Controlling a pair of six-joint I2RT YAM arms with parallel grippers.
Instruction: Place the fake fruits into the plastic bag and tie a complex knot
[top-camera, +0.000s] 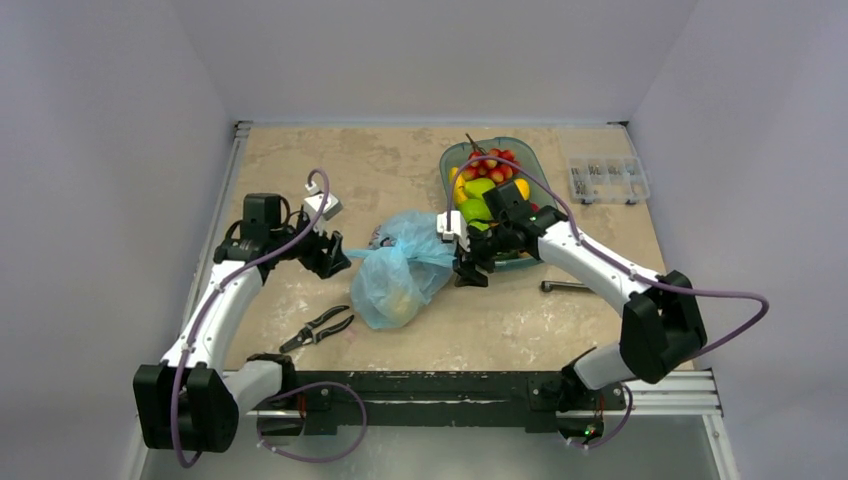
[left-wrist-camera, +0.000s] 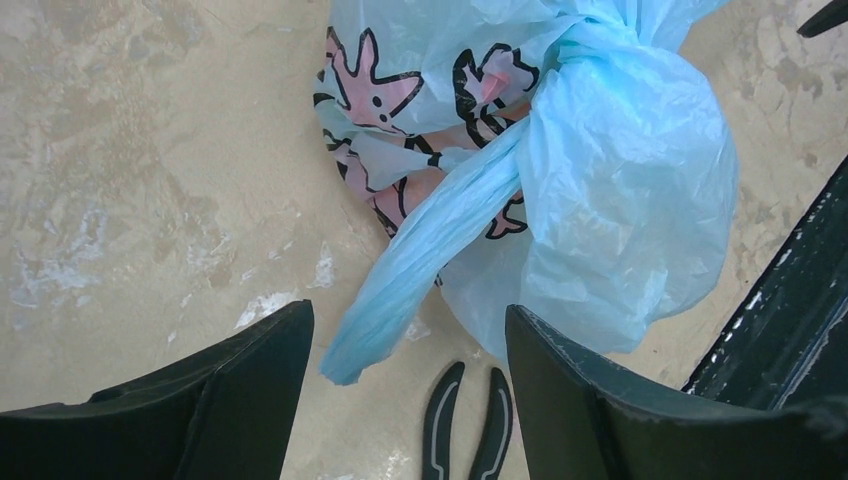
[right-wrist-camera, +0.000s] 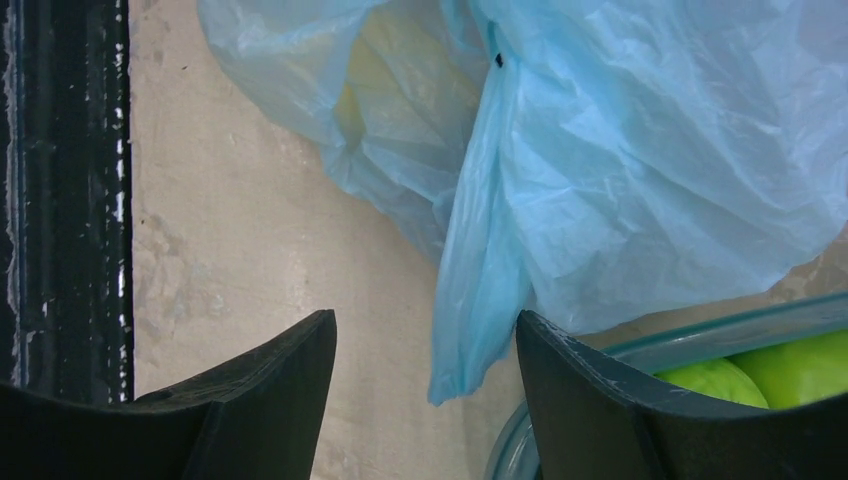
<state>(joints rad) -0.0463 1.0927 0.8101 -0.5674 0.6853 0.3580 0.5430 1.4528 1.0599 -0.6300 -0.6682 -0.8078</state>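
The light-blue plastic bag lies mid-table, bulging, with a yellow fruit showing through its film. Its knot is a bunched twist at the top. One tail hangs loose in front of my left gripper, which is open and touches nothing. The other tail hangs between the spread fingers of my open right gripper, brushing the right finger. In the top view the left gripper is at the bag's left and the right gripper at its right. More fake fruits fill the dish.
The teal oval dish stands just behind my right gripper, its rim close to the right finger. Black-handled pliers lie in front of the bag. A clear parts box sits at the back right, a metal tool beside the right arm.
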